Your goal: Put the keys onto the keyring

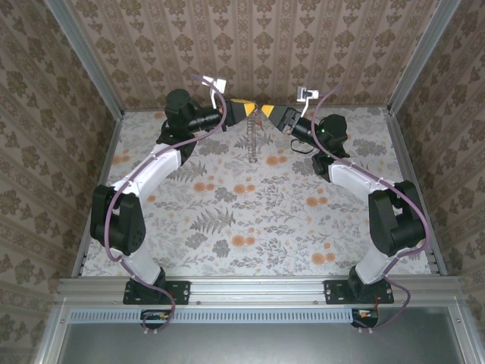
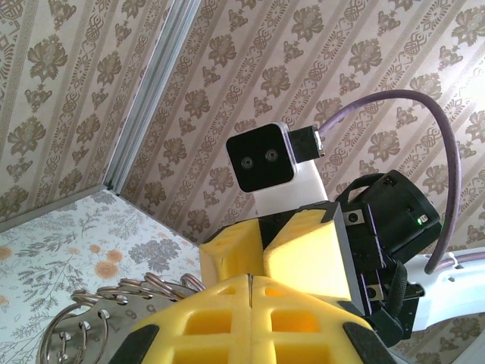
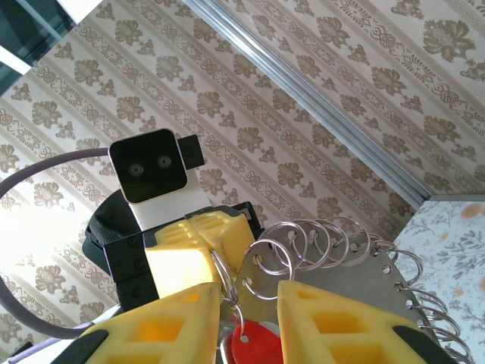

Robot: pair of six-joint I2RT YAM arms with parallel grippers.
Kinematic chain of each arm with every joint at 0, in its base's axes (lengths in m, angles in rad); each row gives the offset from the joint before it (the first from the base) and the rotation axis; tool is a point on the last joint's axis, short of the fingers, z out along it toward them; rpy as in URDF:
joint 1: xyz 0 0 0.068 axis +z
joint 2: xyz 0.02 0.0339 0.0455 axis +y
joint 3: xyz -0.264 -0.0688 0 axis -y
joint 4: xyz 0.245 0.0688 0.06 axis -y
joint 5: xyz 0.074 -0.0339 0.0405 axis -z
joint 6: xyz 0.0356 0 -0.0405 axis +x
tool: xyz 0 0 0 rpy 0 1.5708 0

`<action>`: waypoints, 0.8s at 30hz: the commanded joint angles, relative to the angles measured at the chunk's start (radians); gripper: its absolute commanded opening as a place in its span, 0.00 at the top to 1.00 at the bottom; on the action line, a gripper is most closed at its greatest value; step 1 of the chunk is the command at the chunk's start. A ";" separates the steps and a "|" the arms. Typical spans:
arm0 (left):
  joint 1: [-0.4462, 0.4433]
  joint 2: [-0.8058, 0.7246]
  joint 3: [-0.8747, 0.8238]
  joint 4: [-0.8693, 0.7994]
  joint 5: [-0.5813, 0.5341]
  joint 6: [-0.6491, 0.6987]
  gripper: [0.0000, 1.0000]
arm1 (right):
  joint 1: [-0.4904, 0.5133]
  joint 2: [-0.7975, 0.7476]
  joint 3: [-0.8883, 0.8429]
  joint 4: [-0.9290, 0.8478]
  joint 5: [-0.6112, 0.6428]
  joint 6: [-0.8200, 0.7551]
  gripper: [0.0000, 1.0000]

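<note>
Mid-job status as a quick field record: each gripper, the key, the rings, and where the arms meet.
left gripper: shut; what it pinches is hidden
right gripper: part open around the red key
red key: between the right fingers, a wire ring rising from it
ringed metal plate: just past the right fingertips, split rings along its edge
meeting point: grippers raised, tip to tip, over the far side of the table

You had patterned wallpaper (image 3: 341, 45) and an aluminium corner post (image 3: 318, 106) behind the fingers (image 3: 333, 318), with flowered tablecloth (image 3: 462, 227) down to their right.
</note>
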 commanded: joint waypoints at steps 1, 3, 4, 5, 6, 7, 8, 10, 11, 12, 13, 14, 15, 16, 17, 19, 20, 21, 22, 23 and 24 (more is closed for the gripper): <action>-0.008 -0.004 0.008 0.041 0.009 0.004 1.00 | 0.004 -0.010 0.005 0.037 0.011 0.007 0.72; -0.007 -0.004 0.007 0.041 0.009 0.003 1.00 | 0.008 -0.001 0.015 0.045 0.007 0.016 0.71; -0.007 -0.004 0.008 0.041 0.009 0.003 1.00 | 0.009 0.003 0.021 0.047 0.007 0.017 0.70; -0.007 -0.004 0.009 0.041 0.008 0.003 1.00 | 0.013 0.006 0.026 0.046 0.005 0.017 0.70; -0.007 -0.004 0.008 0.040 0.007 0.003 1.00 | 0.016 0.006 0.030 0.044 0.005 0.016 0.69; -0.009 -0.004 0.008 0.041 0.007 0.003 1.00 | 0.019 0.008 0.034 0.043 0.004 0.015 0.69; -0.010 -0.004 0.008 0.041 0.008 0.004 1.00 | 0.021 0.008 0.037 0.041 0.004 0.014 0.69; -0.010 -0.003 0.008 0.040 0.008 0.005 1.00 | 0.022 0.008 0.042 0.038 0.004 0.013 0.69; -0.009 -0.003 0.008 0.039 0.005 0.005 1.00 | 0.025 0.009 0.046 0.038 0.004 0.014 0.69; -0.010 -0.002 0.009 0.039 0.005 0.005 1.00 | 0.028 0.009 0.049 0.038 0.001 0.012 0.69; -0.010 -0.001 0.009 0.039 0.006 0.005 1.00 | 0.030 0.012 0.052 0.036 -0.001 0.012 0.69; -0.012 -0.001 0.011 0.040 0.006 0.005 1.00 | 0.033 0.015 0.055 0.036 -0.003 0.012 0.69; -0.012 -0.001 0.012 0.038 0.006 0.004 1.00 | 0.034 0.016 0.058 0.035 -0.003 0.011 0.69; -0.013 -0.001 0.013 0.038 0.007 0.005 1.00 | 0.037 0.017 0.061 0.032 -0.002 0.010 0.69; -0.012 0.000 0.012 0.038 0.006 0.005 1.00 | 0.039 0.021 0.062 0.032 -0.002 0.010 0.69; -0.013 -0.001 0.014 0.038 0.007 0.005 1.00 | 0.041 0.024 0.067 0.032 -0.004 0.010 0.70; -0.014 -0.002 0.014 0.038 0.006 0.005 1.00 | 0.043 0.025 0.069 0.030 -0.003 0.010 0.71; -0.013 -0.003 0.014 0.038 0.005 0.005 1.00 | 0.044 0.025 0.070 0.032 -0.004 0.011 0.71; -0.013 -0.002 0.013 0.038 0.005 0.005 1.00 | 0.044 0.025 0.069 0.032 -0.006 0.010 0.73; -0.014 -0.003 0.012 0.036 0.005 0.005 1.00 | 0.044 0.025 0.068 0.032 -0.006 0.010 0.73; -0.013 -0.004 0.013 0.036 0.004 0.006 1.00 | 0.044 0.025 0.066 0.032 -0.007 0.010 0.73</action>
